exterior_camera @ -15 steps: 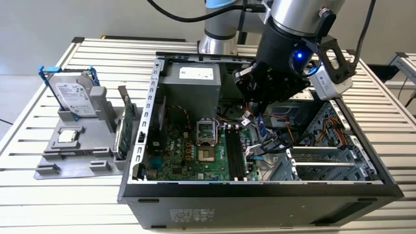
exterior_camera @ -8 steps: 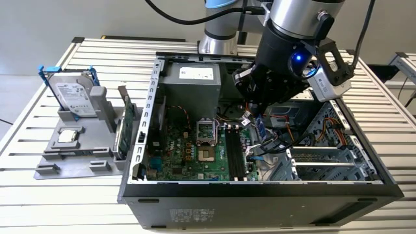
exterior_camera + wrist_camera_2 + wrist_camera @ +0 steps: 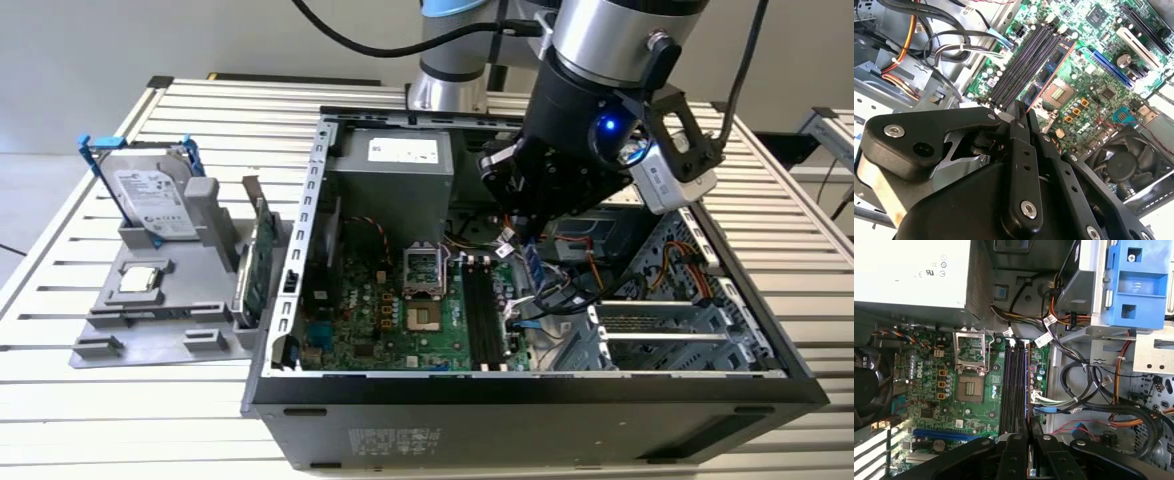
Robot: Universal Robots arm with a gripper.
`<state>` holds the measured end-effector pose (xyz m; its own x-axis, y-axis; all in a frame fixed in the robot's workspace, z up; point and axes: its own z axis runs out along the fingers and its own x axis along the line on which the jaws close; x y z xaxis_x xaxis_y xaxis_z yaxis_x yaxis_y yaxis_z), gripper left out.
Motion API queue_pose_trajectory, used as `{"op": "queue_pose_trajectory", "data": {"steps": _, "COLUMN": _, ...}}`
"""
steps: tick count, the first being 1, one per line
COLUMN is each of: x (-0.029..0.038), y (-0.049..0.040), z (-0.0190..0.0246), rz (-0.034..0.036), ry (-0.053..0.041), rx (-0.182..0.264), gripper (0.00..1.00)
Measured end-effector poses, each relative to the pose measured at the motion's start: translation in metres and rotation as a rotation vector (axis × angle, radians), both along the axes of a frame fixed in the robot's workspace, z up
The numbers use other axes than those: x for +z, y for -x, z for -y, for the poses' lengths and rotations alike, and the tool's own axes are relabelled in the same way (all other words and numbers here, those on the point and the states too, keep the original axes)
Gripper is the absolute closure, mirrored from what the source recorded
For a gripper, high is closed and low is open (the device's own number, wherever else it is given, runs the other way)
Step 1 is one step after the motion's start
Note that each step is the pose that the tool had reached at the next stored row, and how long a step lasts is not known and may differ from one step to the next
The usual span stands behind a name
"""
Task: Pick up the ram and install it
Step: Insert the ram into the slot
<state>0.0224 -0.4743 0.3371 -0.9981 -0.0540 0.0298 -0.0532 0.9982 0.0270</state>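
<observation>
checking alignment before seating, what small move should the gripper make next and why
Probably ease sideways toward the slots slightly: the gripper holds the ram edge-on, parallel to the black memory slots and apparently off to one side of them, not yet seated.

The Dell logo on the motherboard is proving readable. A white label [image 3: 400, 150] is sitting on the power supply [image 3: 387, 190] inside the case [image 3: 534, 385]. A drive label [image 3: 144, 188] is showing on the hard drive [image 3: 171, 218] beside the case. A sticker [image 3: 400, 441] is sitting on the case's outer wall. In the first wrist view, small marks [image 3: 934, 271] are showing on the power supply.
</observation>
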Motion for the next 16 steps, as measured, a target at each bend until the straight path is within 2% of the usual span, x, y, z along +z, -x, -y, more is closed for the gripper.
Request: {"op": "queue_pose_trajectory", "data": {"steps": 16, "x": -0.0069, "y": 0.0, "z": 0.0, "rz": 0.0018, "ry": 0.0012, "rx": 0.0, "gripper": 1.0}}
